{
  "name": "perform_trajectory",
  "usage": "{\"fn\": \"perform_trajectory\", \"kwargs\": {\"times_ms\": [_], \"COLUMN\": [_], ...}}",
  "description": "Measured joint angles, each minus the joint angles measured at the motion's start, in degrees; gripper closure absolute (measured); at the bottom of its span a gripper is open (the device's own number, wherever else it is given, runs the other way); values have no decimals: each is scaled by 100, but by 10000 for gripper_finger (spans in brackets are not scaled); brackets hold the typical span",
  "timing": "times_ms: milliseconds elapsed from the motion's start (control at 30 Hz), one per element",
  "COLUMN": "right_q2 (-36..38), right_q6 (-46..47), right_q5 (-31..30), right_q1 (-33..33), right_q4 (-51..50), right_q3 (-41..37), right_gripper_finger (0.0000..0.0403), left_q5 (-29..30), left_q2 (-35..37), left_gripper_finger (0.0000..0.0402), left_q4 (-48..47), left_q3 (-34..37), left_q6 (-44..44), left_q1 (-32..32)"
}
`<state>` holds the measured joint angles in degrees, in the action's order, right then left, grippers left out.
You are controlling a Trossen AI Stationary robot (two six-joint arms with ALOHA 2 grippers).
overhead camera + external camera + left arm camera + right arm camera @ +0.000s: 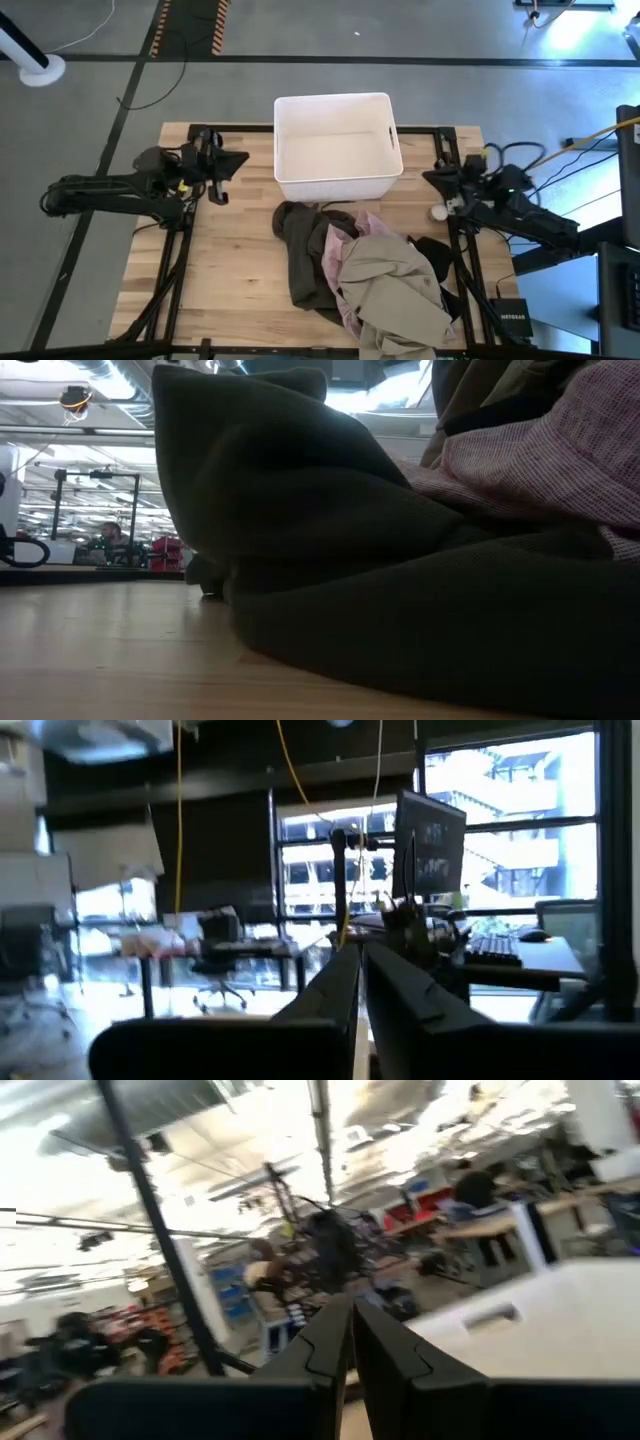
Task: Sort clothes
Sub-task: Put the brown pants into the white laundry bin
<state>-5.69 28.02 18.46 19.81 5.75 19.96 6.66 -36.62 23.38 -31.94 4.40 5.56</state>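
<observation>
We read both arms as moving, the left gripper [228,165] and right gripper [436,180] clenched empty at the table's far corners, leaving the clothes [370,275] heaped near-right, just before the white bin [335,175], free to pick.

- My two arms are dark, almost black, built from slim jointed segments.
- My left arm [120,188] carries a small yellow mark near the wrist, and black cables loop along it.
- My right arm [520,205] has a bundle of dark cables arching over it and a pale round part by the wrist.
- My left hand [360,982] ends in two long, flat, matte black fingers with angled edges.
- My right hand [352,1342] looks the same: two dark, tapered fingers.
</observation>
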Motion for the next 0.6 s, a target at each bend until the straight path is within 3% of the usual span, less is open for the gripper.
{"fn": "perform_trajectory", "kwargs": {"times_ms": [200,467,600], "right_q2": [-864,-2296,-2799], "right_q6": [-329,-1102,-1371], "right_q5": [168,255,-260], "right_q1": [1,-77,-678], "right_q4": [-684,-2172,-2798], "right_q3": [1170,2599,3029], "right_gripper_finger": [368,368,368], "left_q5": [-9,-9,-9], "left_q2": [-7,-53,-66], "left_gripper_finger": [386,386,386], "left_q4": [-226,-31,-10], "left_q3": [2,0,0], "left_q6": [-355,-138,-144], "left_q1": [-4,-2,0]}}
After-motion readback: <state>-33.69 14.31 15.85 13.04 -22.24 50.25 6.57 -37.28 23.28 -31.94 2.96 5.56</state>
